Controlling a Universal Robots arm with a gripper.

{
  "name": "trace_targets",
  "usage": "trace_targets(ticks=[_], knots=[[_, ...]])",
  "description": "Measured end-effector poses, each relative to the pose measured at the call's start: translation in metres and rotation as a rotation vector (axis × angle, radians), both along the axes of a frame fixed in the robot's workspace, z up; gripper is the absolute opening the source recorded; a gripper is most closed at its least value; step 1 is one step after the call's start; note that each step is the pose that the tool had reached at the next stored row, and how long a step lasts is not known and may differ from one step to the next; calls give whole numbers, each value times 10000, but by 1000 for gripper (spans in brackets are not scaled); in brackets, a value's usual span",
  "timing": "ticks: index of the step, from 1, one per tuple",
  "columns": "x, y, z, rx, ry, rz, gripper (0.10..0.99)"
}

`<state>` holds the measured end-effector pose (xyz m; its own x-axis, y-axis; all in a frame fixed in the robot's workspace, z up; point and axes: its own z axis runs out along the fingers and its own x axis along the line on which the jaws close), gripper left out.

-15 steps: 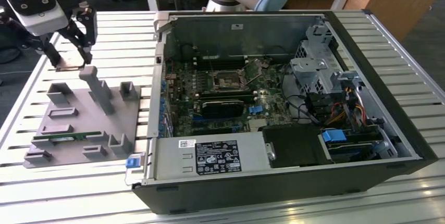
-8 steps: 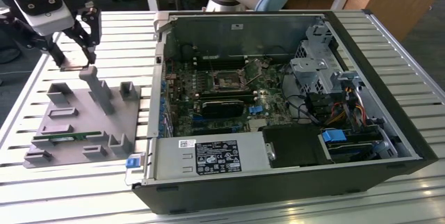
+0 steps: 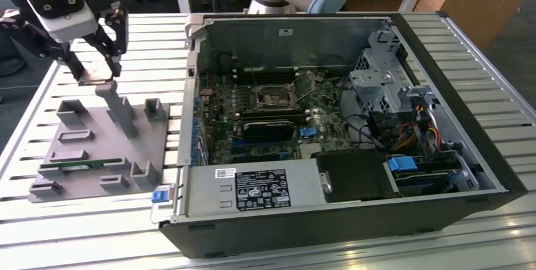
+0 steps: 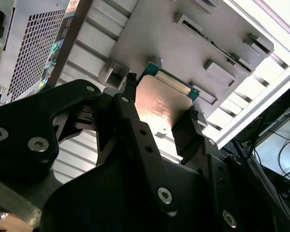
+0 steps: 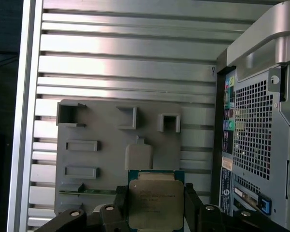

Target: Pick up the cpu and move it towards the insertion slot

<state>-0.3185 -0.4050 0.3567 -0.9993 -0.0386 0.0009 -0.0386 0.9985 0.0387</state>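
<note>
Here the claw [image 3: 94, 76] hangs at the exterior view's left, its two black fingers [image 3: 112, 53] clamped on the cpu [image 3: 89, 82] by two opposite edges. The cpu sits between the fingertips, flat and roughly level, with its broad face turned up toward the wrist. In the first wrist view the cpu [image 5: 155, 197] shows its silver-grey top, framed by a thin green border. It is a rectangle, somewhat longer along the sides the fingers hold than across, and its edges run parallel to those of the fixture [image 3: 88, 129] below the claw. In the second wrist view the green border shows on the edge that reaches out past the fingertips. The fixture is a grey plate with raised posts and pockets, and the top of one post stands just beside the cpu. Lower on the plate, apart from the claw, a green stick [image 3: 74, 166] stands on its long edge between holders. All of this rests on a slatted metal table [image 3: 150, 44]. To the exterior view's right of the claw lies an open case [image 3: 469, 94] with its board exposed. On that board, well apart from the claw, is the slot [image 3: 275, 95], a silvery frame around a dark centre.
</note>
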Motion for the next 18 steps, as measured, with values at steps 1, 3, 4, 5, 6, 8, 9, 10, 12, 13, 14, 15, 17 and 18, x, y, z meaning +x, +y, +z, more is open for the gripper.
trace_targets(ticks=[1, 3, 4, 5, 6, 8, 9, 10, 12, 13, 14, 15, 17, 18], knots=[[10, 0, 0, 1, -1, 0, 541], [32, 0, -1, 1, -1, 0, 541], [42, 0, -1, 0, -1, 1, 541], [52, 0, 0, 1, -1, 1, 541], [62, 0, -1, 0, -1, 0, 541], [82, 0, 0, 0, -1, 1, 541], [92, 0, 0, 0, -1, 0, 541], [102, 0, 0, 0, -1, 0, 541], [122, 0, -1, 1, -1, 0, 541], [132, 0, 0, 1, -1, 0, 541], [142, 0, 0, 0, -1, 1, 541], [152, 0, -1, 1, -1, 1, 541], [173, 0, 0, 0, -1, 1, 541], [183, 0, 0, 0, -1, 1, 541]])
